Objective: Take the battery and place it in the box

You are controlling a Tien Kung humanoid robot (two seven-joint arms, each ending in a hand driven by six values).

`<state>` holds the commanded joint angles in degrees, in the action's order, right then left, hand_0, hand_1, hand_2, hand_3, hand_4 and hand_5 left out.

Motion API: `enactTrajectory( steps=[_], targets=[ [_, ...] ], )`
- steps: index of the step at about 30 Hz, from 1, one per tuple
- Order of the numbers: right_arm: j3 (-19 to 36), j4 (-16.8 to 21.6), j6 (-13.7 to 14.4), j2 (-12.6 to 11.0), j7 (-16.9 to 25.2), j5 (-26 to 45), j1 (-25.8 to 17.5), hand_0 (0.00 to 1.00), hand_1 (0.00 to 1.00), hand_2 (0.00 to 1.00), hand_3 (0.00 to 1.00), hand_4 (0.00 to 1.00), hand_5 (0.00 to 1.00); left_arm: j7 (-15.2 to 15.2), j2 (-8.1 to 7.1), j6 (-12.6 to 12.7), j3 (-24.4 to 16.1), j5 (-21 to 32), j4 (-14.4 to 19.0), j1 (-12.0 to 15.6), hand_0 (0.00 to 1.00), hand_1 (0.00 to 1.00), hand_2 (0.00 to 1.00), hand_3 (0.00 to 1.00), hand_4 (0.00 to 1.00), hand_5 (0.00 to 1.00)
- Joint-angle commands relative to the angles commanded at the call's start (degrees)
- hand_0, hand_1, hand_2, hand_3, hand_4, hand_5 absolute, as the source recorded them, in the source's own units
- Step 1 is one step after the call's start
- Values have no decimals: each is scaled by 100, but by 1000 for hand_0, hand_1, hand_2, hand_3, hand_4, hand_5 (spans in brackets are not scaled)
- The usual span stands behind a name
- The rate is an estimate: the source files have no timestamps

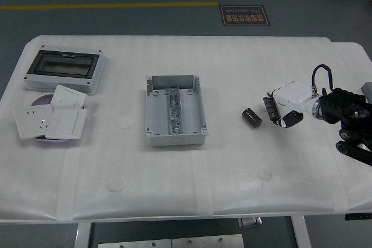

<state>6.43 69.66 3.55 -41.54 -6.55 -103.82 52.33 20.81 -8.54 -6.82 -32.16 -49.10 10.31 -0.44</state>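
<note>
Table (232, 166): white, padded cover, seams of tape at front.

Box (175, 110): grey, open top, centre of table, metal rail running along its floor. Nothing else visible inside.

Battery (251, 117): small dark cylinder, lying on its side, right of box w/ clear gap between. Well apart from box, not in it.

Right hand (286, 107): enters from right edge, white palm shell w/ black fingers (269, 107) pointing left toward battery. Fingertips just beside battery, to its right, not touching as far as can be seen. Fingers closed around a black ribbed piece. Black arm (349, 114) and cable loop behind it at right edge.

Left hand: not in frame.

Cover w/ dark window (64, 69): grey frame, far left of table, flat.

Wall switches/sockets (52, 117): three white plates, stacked loosely in front of the cover, partly overlapping, resting on a purple disc (40, 100).

Floor beyond table: grey, yellow line, dark sign w/ print too small to read.
</note>
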Motion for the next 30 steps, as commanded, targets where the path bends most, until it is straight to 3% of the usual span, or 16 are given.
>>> enactTrajectory(
  steps=[5, 6, 10, 14, 17, 18, 23, 24, 29, 30],
  targets=[
    [642, 475, 1, -113, -64, 13, -25, 730, 599, 597, 647, 137, 33, 10, 16, -8, -30, -68, 0, 4, 703, 695, 612, 652, 675, 343],
    [771, 572, -1, -117, -79, 47, -46, 719, 598, 600, 649, 196, 53, 14, 17, -9, -43, -83, 0, 6, 702, 695, 610, 651, 676, 345],
    [1384, 1030, -26, -25, -118, 482, -238, 719, 598, 600, 649, 196, 53, 42, 35, -22, -116, -174, 0, 22, 702, 695, 610, 651, 676, 345],
    [2009, 1523, -26, 264, -25, 1152, -445, 721, 599, 603, 658, 230, 66, 77, 65, -47, -150, -234, 0, 42, 701, 693, 608, 652, 678, 353],
    [2458, 1902, 25, 609, 63, 1685, -608, 721, 599, 603, 658, 230, 66, 104, 75, -64, -171, -271, 0, 52, 701, 693, 608, 652, 678, 353],
    [2555, 1978, 33, 687, 82, 1809, -641, 715, 601, 615, 669, 208, 22, 110, 76, -68, -172, -275, 0, 54, 700, 692, 609, 651, 686, 368],
    [2839, 1958, 171, 1259, 201, 2347, -854, 715, 601, 615, 669, 208, 22, 124, 95, -85, -156, -263, 0, 71, 700, 692, 609, 651, 686, 368],
    [2803, 1910, 198, 1349, 221, 2376, -881, 716, 607, 637, 675, 298, 57, 109, 99, -78, -140, -251, 0, 73, 700, 692, 608, 648, 691, 374],
    [2514, 1662, 355, 1621, 273, 2150, -952, 716, 607, 637, 675, 298, 57, 70, 104, -57, -132, -243, 0, 75, 700, 692, 608, 648, 691, 374],
    [2456, 1615, 371, 1653, 273, 2062, -952, 758, 660, 692, 725, 580, 192, 75, 105, -63, -141, -252, 0, 75, 699, 691, 607, 646, 691, 374]
  ],
)
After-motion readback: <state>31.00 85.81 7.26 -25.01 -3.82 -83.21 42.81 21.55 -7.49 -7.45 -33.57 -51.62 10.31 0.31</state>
